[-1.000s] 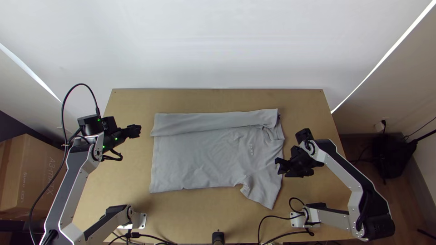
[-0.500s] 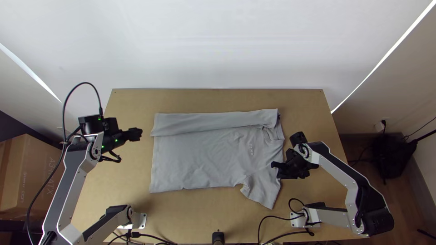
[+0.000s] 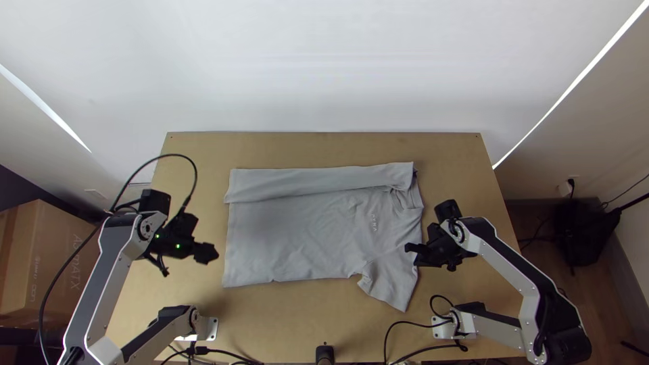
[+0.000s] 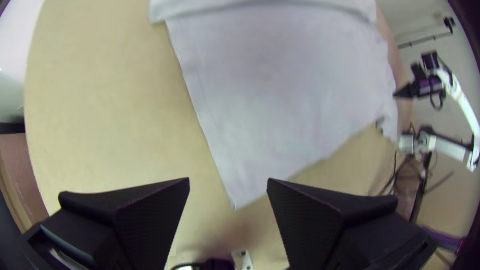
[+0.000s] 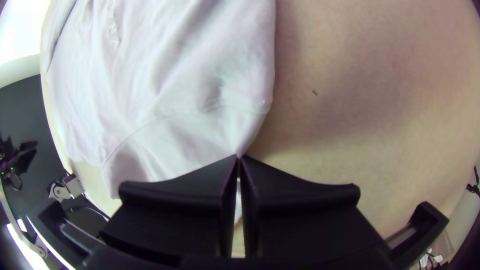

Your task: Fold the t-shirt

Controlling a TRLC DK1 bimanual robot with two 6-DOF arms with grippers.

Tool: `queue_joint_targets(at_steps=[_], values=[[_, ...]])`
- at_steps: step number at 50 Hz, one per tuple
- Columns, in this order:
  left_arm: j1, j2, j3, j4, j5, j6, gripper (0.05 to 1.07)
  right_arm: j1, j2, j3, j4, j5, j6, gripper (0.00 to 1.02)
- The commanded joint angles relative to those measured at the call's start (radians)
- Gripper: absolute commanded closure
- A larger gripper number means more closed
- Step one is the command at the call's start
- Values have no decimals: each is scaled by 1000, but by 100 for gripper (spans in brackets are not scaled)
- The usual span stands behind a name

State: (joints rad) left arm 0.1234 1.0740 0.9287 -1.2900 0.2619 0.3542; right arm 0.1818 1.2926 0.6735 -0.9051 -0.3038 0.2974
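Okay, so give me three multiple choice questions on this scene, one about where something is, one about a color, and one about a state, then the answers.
1. Where on the t-shirt does the folded strip lie?
A) Near side
B) Far side
C) Across the middle

2. What color is the t-shirt?
A) Gray
B) Red
C) Green

3. How is the left tool?
A) Shut and empty
B) Shut on the collar
C) Open

Answers:
1. B: the top view shows the strip along the far side.
2. A: the cloth looks plain gray from above.
3. C: its jaws stand wide apart in the left wrist view.
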Motion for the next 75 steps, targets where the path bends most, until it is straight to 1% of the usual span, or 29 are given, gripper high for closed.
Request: queue_joint_targets(at_steps=[1, 6, 14, 16, 20, 28, 37, 42, 46, 48, 49, 52, 53, 55, 56, 61, 64, 75], values=[[-10, -43, -79, -51, -27, 121, 31, -2, -24, -22, -9, 3, -11, 100], [-74, -36, -134, -68, -107, 104, 31, 4, -24, -17, -9, 2, -7, 100], [-278, 44, -206, -48, -230, -27, 32, 18, -24, -12, -9, 2, -3, 100], [-311, 69, -205, -38, -233, -50, 31, 18, -26, -12, -9, 2, -3, 100], [-324, 109, -199, -25, -237, -61, 32, 19, -27, -12, -11, 2, -3, 100], [-393, 182, -194, 21, -239, -115, 32, 15, -33, -14, -18, 2, -3, 100], [-438, 274, -185, 83, -239, -147, 32, 12, -38, -12, -18, 2, -6, 100], [-452, 300, -171, 123, -239, -156, 45, 7, -42, -6, -18, 2, -7, 100], [-453, 302, -165, 144, -230, -147, 49, -1, -46, 3, -18, 2, -9, 100], [-453, 307, -165, 155, -230, -146, 49, -7, -47, 9, -18, 2, -9, 100], [-456, 308, -165, 158, -228, -146, 52, -10, -47, 12, -18, 2, -11, 100], [-470, 307, -166, 178, -227, -144, 71, -16, -47, 21, -18, 3, -12, 100], [-472, 303, -166, 193, -227, -143, 81, -18, -47, 23, -18, 3, -14, 100], [-478, 297, -166, 213, -227, -135, 105, -24, -47, 29, -20, 3, -15, 100], [-481, 299, -165, 213, -227, -129, 104, -28, -47, 32, -21, 3, -18, 100], [-487, 291, -168, 224, -193, -113, 105, -45, -47, 41, -28, 3, -34, 100], [-478, 285, -172, 233, -188, -107, 105, -73, -42, 49, -37, 6, -55, 100], [-312, 247, -176, 239, -182, -18, 105, -240, -12, 87, -61, 40, -185, 100]])
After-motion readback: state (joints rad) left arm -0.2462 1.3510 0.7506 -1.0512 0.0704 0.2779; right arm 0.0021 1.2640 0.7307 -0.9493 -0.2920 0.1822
